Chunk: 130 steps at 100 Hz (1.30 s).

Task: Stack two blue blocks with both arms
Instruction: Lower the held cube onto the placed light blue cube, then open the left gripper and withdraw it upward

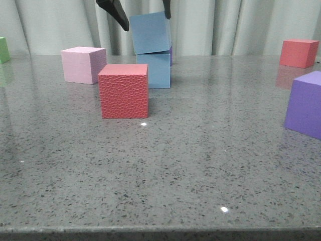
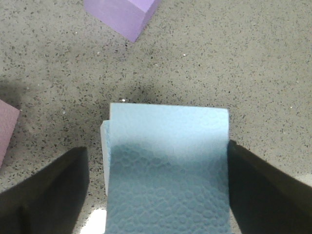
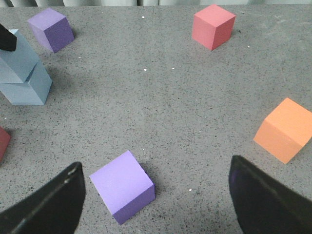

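- Red textured cube point(image 1: 123, 91) stands in front, hiding part of the lower blue block point(image 1: 158, 69).
- Left fingers point(image 1: 118, 13), cropped above, flank the tilted upper blue block point(image 1: 149, 32); contact unclear.
- Right fingers point(image 3: 48, 204) spread wide, empty.

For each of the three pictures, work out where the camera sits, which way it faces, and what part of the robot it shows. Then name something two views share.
Front view: low at the table's near edge, facing forward toward the curtain; only the left gripper shows, at the upper blue block.
Left wrist view: on the left arm, looking down on the upper blue block between its fingers.
Right wrist view: on the right arm, looking down over the table; right gripper open over a purple cube.
Shared: front and right wrist views both show the stacked blue blocks.
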### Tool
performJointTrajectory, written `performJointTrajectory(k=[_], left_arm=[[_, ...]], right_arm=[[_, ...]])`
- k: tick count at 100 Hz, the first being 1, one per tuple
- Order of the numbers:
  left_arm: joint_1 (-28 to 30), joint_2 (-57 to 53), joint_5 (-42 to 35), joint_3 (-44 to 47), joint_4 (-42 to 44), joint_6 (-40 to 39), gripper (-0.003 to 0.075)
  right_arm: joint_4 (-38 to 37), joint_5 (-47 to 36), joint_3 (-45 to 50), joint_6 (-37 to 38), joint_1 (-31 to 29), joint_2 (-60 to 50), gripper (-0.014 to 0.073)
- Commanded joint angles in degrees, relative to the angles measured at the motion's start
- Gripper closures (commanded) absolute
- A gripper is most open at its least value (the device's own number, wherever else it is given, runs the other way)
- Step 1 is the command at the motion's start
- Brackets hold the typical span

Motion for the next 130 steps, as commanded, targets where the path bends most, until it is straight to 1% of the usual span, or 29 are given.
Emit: performJointTrajectory(k=[1, 24, 74, 87, 104, 118, 130], left_arm=[[-0.53, -3.51, -2.13, -1.84, -0.52, -0.45, 0.0160], [-0.53, -3.76, -2.01, -1.84, -1.39, -0.37, 0.0160], [-1.26, -6.25, -2.20, -1.84, -0.52, 0.06, 0.0165], [-1.70, -7.36, -2.02, -1.84, -0.52, 1.75, 0.0170], [-2.29, -9.42, 0.28, -1.84, 2.08, 3.11, 0.0236], [-2.88, -11.35, 1.45, -1.84, 5.73, 4.22, 0.0332], [-3.44, -13.47, 2.00, -1.84, 8.34, 5.18, 0.0438]], right_arm=[[-2.80, -2.69, -1.39, -0.38, -0.11, -0.13, -0.0006], [-2.92, -2.65, -1.39, -0.38, -0.11, -0.13, -0.0006], [-2.92, -2.65, -1.39, -0.38, -0.11, -0.13, -0.0006], [-3.46, -2.60, -1.39, -0.38, -0.11, -0.13, -0.0006], [-4.57, -3.65, -1.31, -0.01, -0.11, -1.93, -0.0006], [-5.41, -3.84, -0.86, -0.01, -0.11, -5.01, -0.0006], [-6.20, -3.46, 1.11, 0.04, -0.11, -8.03, -0.0006]])
